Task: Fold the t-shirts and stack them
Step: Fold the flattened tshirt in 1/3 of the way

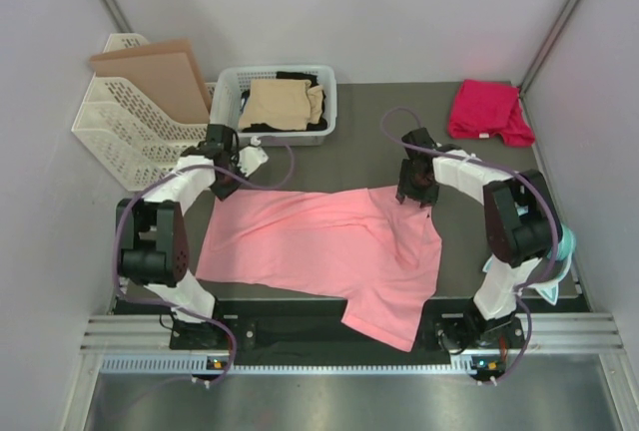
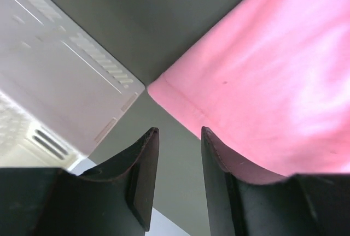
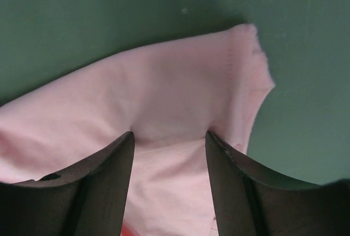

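- Left pincer (image 2: 179, 132), narrowly parted, hovers over the grey bench (image 2: 164, 28) beside a corner of the salmon-pink cloth t-shirt (image 2: 262, 72).
- Right pincer (image 3: 169, 135), wide, straddles its bunched edge; contact unclear.

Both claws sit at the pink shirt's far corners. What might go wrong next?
The left gripper has bare table between its fingers, with the pink t-shirt just beside them, so it may close on nothing. The shirt's near part hangs over the table's near edge; its weight could drag the fold askew.
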